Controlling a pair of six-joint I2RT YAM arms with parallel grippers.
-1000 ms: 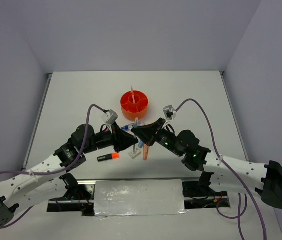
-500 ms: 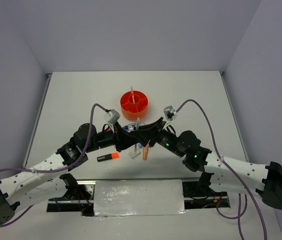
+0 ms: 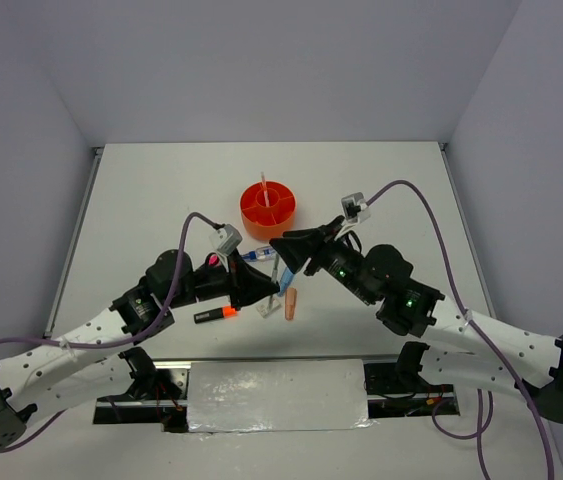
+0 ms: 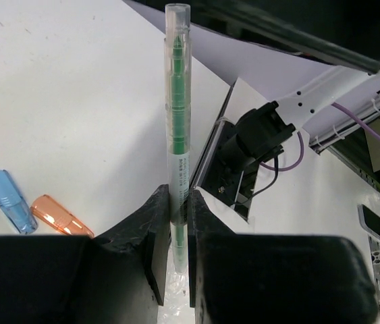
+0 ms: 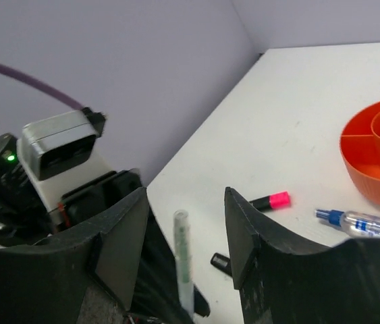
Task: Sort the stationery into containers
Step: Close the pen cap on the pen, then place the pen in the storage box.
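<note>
Left gripper (image 4: 177, 226) pinches a thin green pen (image 4: 177, 101) upright near the table's middle; right gripper (image 5: 184, 202) hangs beside it, fingers spread and empty. Farther back, the orange tub (image 3: 251, 215) appears to hold one item so far, while an orange-capped highlighter (image 3: 216, 315), marker (image 3: 257, 256) and salmon highlighter (image 3: 291, 304) still lie outside.

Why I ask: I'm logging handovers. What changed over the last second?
The left gripper closed on the green pen; the right gripper let it go, opened and pulled away. The orange tub and orange-capped highlighter stayed put.
</note>
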